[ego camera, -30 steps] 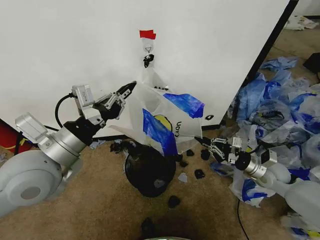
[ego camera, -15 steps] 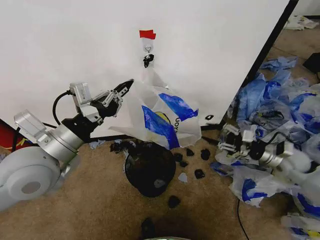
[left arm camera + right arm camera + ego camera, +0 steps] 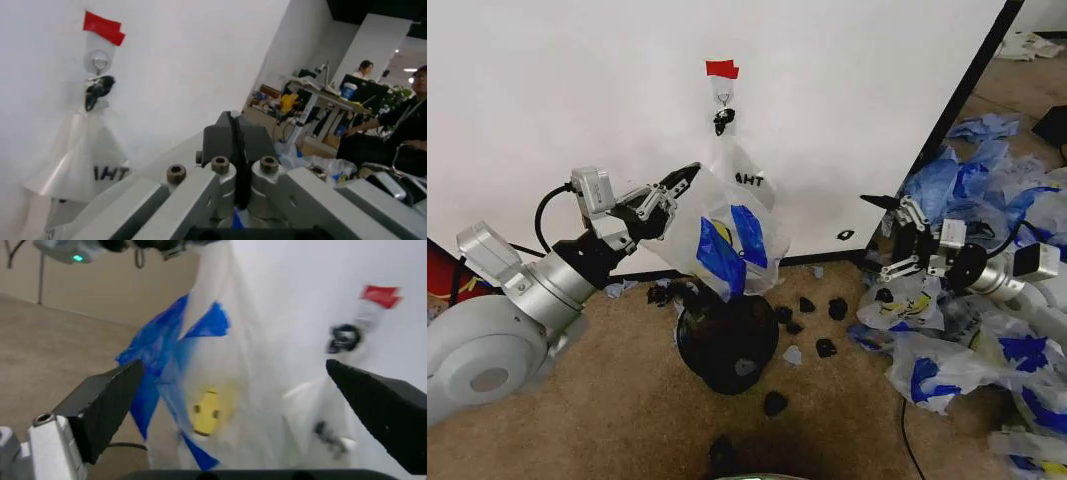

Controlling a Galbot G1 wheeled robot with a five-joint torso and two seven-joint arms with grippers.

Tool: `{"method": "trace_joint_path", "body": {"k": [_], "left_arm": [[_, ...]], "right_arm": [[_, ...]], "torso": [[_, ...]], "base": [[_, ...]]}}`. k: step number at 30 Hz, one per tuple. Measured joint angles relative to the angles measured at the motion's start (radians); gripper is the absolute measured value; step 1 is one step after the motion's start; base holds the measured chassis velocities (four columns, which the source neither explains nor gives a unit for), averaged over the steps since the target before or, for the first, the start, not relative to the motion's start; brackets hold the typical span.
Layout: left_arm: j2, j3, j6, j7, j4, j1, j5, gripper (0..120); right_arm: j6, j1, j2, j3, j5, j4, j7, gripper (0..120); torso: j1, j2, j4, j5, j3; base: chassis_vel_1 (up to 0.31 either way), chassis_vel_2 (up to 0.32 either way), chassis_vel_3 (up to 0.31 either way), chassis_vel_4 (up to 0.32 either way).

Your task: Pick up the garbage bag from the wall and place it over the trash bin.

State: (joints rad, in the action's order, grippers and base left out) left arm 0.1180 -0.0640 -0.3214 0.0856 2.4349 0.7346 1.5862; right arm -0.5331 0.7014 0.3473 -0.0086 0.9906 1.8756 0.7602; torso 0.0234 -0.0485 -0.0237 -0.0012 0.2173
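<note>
Brown carpet covers the floor, strewn with small black scraps. A heap of crumpled blue-and-white plastic bags lies at the right. In the left wrist view, an office opens behind, with a desk and pale walls.

An office w/ a corner set up as a robot test area is shown. Desks w/ monitors and seated people are seen in the background of the left wrist view. The floor is covered in brown carpet. A freestanding white wall w/ black edge trim is placed as a backdrop, and spare plastic bags are piled beside it.
</note>
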Motion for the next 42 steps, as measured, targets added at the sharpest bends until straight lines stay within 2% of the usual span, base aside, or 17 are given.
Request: {"method": "trace_joint_path", "body": {"k": [10,28,35,42], "left_arm": [[-0.049,-0.018,0.007,0.029,0.056,-0.024,0.051,0],[-0.056,-0.018,0.028,0.064,0.067,-0.023,0.061,0],[-0.062,-0.025,0.03,0.066,0.067,-0.03,0.078,0],[-0.068,-0.027,0.033,0.064,0.066,-0.032,0.087,0]], "right_arm": [[0.015,0.049,0.066,-0.056,-0.067,0.051,0.005,100],[0.056,0.057,0.12,-0.145,-0.137,0.078,0.008,100],[0.057,0.052,0.144,-0.182,-0.16,0.042,0.0,80],[0.058,0.022,0.176,-0.216,-0.154,0.006,-0.045,78]], "torso": [[0.0,0.0,-0.0001,0.0003,0.0],[0.0,0.0,0.0,0.0001,0.0],[0.0,0.0,0.0,0.0002,0.0],[0.0,0.0,0.0002,0.0003,0.0]], "base": [[0.0,0.0,0.0,0.0],[0.0,0.0,0.0,0.0],[0.0,0.0,0.0,0.0],[0.0,0.0,0.0,0.0]]}}
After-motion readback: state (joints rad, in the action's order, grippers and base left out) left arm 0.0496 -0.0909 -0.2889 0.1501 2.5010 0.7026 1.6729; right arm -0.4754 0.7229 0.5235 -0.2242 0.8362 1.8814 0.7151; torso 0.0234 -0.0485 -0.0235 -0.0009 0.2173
